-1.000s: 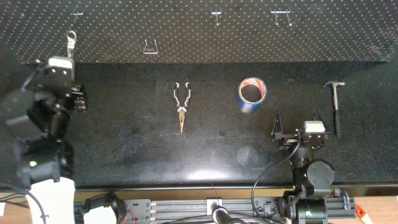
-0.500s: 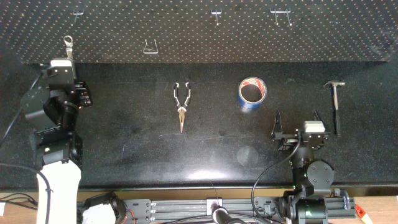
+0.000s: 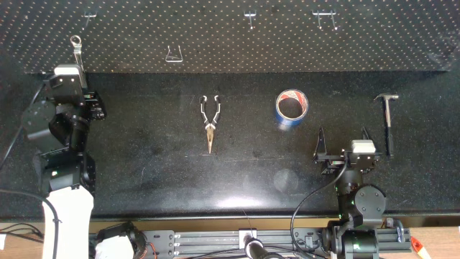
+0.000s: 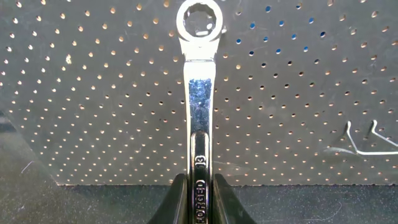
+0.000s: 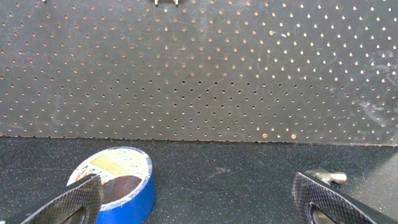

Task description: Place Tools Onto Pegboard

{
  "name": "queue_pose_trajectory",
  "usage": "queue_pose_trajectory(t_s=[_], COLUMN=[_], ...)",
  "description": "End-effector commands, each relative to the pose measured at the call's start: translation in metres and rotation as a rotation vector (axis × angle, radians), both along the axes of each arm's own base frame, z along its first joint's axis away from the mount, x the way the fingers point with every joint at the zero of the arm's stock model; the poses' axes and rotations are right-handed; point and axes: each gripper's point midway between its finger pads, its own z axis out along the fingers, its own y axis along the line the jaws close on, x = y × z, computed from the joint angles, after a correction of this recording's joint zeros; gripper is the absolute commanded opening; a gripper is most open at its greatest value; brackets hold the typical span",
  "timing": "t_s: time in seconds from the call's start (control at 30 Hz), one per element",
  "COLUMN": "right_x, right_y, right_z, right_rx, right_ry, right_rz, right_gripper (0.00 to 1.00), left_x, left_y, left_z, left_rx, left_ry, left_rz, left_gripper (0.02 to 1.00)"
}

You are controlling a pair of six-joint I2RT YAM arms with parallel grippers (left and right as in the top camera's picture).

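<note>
Gripping the wrench (image 4: 200, 106) that low down, is that wise?

It looks sound to me. The left hand (image 4: 200, 186) is closed on the lower shaft, a finger on either side, and the wrench stands upright in front of the pegboard (image 4: 93, 93) with its ring end uppermost and free.

How would you expect it to handle?

It's solid steel, so it will be stiff, and I'd judge it fairly heavy for something so slim. It won't bend or break. The polished metal is likely slippery, though, and the fingers bear on its narrow edges. With most of its length above them, it could pivot if the ring knocks the board.

So where should it be held?

Where it is now: low on the shaft, well away from the ring, since the ring is the part that has to go over a hook (image 3: 88, 16). From above, the ring shows against the board's left end, near that hook but not on it. I cannot tell whether it touches the board.

And the right hand (image 5: 199, 199)?

It's spread wide with nothing in it, high over the worktop (image 3: 144, 158) between the tape (image 5: 115, 174) and the hammer (image 3: 388, 122). The pliers (image 3: 210, 122) lie flat further left, well apart from both hands
</note>
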Motion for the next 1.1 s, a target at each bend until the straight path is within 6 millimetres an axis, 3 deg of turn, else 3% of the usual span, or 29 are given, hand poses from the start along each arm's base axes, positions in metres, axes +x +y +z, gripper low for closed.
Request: queue_pose_trajectory(t_s=[0.03,0.4,0.73,1.1], right_x=[0.0,0.0,0.0,0.0], right_y=[0.003,0.003,0.003,0.003], right_z=[-0.001,-0.001,-0.001,-0.001], right_rx=[0.012,0.012,0.012,0.012], right_ry=[-0.003,-0.003,-0.003,-0.003], right_rz=[0.012,0.012,0.012,0.012], right_gripper=[0.98,0.98,0.98,0.98], left_x=[0.008,0.018,0.022,0.031], left_y=[-0.003,-0.001,-0.001,-0.004], left_z=[0.004,0.005,0.033,0.014], left_rx=[-0.02,-0.025,-0.02,-0.041], left_ry=[-0.01,0.001,-0.017,0.029], left_rz=[-0.02,-0.026,-0.029,-0.055], left_gripper=[0.029,0.029,0.029,0.029])
